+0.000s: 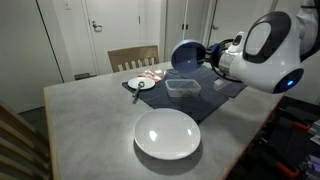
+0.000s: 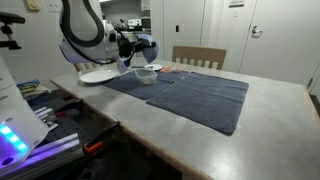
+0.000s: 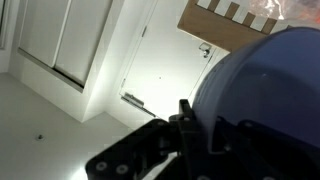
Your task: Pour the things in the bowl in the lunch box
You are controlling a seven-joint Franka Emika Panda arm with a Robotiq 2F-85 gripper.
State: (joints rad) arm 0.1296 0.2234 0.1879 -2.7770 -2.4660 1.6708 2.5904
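Pincer state: pincer (image 1: 207, 56) closed narrow on the rim of the bowl (image 1: 186, 55); in the wrist view a dark finger (image 3: 186, 125) lies against the blue wall.
Bowl position: lifted clear of the surface (image 1: 90, 110) and tipped well onto its side, directly over the lunch box (image 1: 182, 88) in both exterior views.
Lunch box position: upright and lidless on the dark cloth (image 1: 212, 100), near the small saucer (image 1: 140, 84).
Contents: cannot tell what is in the bowl or the box; too small to see.
Handling, bowl: rigid and smooth, probably light. A one-sided rim grip is judged likely to let it swing or slip, so the rim wants a deep pinch.
Handling, lunch box: thin clear plastic and light, apt to skid if the bowl knocks it.
Bystander: large white plate (image 1: 167, 134) sits well apart, toward the front edge.
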